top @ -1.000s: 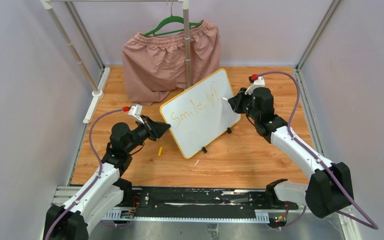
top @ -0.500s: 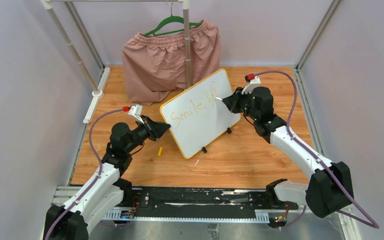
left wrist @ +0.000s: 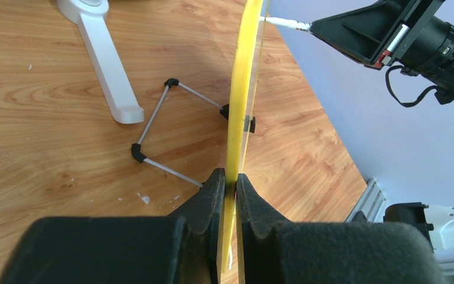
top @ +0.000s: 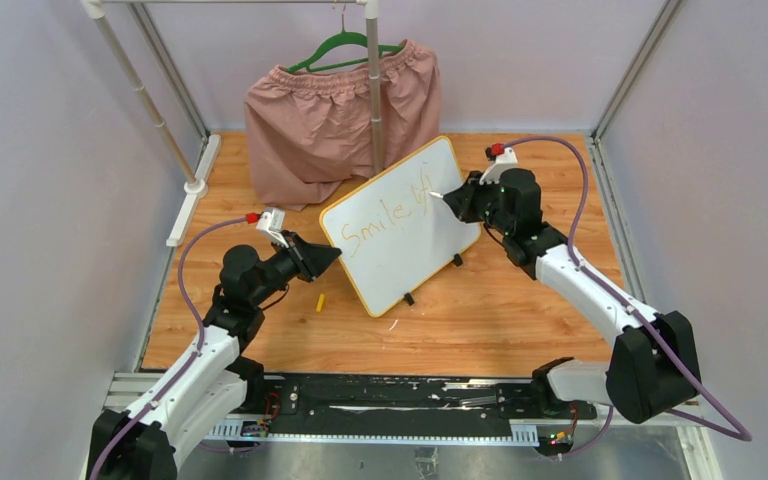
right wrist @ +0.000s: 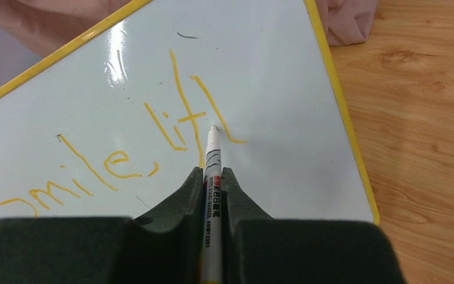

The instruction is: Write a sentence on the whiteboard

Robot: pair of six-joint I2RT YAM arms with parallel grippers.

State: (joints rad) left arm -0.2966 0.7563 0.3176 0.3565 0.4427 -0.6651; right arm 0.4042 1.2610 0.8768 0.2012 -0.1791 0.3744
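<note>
The whiteboard (top: 412, 258) stands tilted on the wooden floor, its yellow frame seen edge-on in the left wrist view (left wrist: 240, 94). My left gripper (top: 332, 256) (left wrist: 227, 177) is shut on its lower left edge. My right gripper (top: 458, 204) (right wrist: 212, 172) is shut on a white marker (right wrist: 212, 201), whose tip rests on the board face (right wrist: 284, 89) among the last strokes. The sentence (top: 384, 221) (right wrist: 112, 163) is in thin orange and reads "Smile," followed by a few more strokes. The marker's tip (left wrist: 281, 23) also shows touching the board in the left wrist view.
Pink shorts (top: 330, 125) hang on a green hanger behind the board, beside a rack pole (top: 373, 95). A white rack foot (top: 188, 205) (left wrist: 103, 59) lies at the left. A small yellow piece (top: 321, 301) sits on the floor. The board's wire stand (left wrist: 153, 127) spreads behind it.
My right gripper has shifted a little left and back along the board with the marker, and the orange strokes after "Smile," have grown. The left arm and board have not moved.
</note>
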